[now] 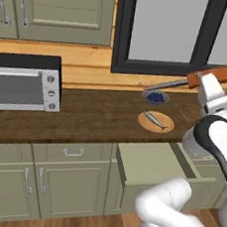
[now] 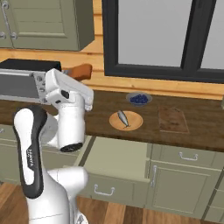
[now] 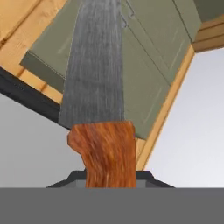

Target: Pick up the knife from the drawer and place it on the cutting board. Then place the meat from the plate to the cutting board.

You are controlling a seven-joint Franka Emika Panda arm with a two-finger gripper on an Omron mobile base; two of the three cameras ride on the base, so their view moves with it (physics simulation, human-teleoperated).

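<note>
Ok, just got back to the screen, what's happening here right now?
The hand is shut on the knife, holding it up in the air above the counter, handle in the grip. The drawer stands open. The fish lies on the round plate, and the cutting board to its right has nothing on it yet.

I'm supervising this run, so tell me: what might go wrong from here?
The tool grips the knife by its handle alone, held high, so the long blade may swing or slip. The drawer is open below the arm and could be bumped. The cutting board is small; the knife may overhang.
</note>
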